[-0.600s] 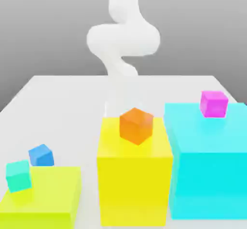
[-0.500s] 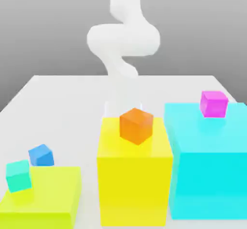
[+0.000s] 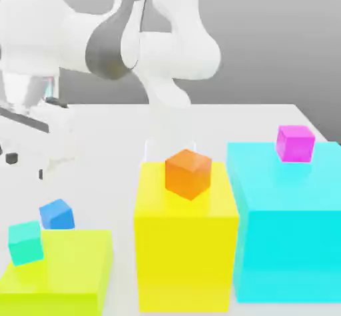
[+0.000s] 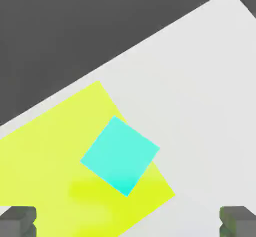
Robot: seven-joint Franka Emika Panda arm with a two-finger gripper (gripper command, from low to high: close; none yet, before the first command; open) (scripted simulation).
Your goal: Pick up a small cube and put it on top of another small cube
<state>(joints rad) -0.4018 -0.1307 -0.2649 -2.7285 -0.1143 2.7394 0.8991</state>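
Operator: How are the fingers (image 4: 17, 222) standing?

Spotter: You are holding them spread wide, released, and they are gripping nothing. In the hand view the two tips are sitting far apart, with open space between them.

Operator: What is lying under them?

Spotter: You are looking down between the fingers at the small teal cube (image 4: 120, 155). It is resting on the lime block (image 4: 45, 156), near that block's corner, and it is turned at an angle to the block's edges. Nothing is touching it. The pale bench (image 4: 200, 106) is running out past the block on one finger's side.

Operator: And the small blue cube (image 3: 56, 215)?

Spotter: In the exterior view it is sitting on the bench (image 3: 100, 148), lower than your fingers (image 3: 41, 173) and clear of them, a little toward the exterior view's right. It is lying just behind the lime block (image 3: 66, 268) and just beside the teal cube (image 3: 26, 243), which is standing on that block.

Operator: Anything else around?

Spotter: Well away from your fingers, toward the exterior view's right, the orange cube (image 3: 188, 173) is sitting on the tall yellow block (image 3: 186, 255). Farther still, the magenta cube (image 3: 295, 143) is resting on the cyan block (image 3: 286, 228).
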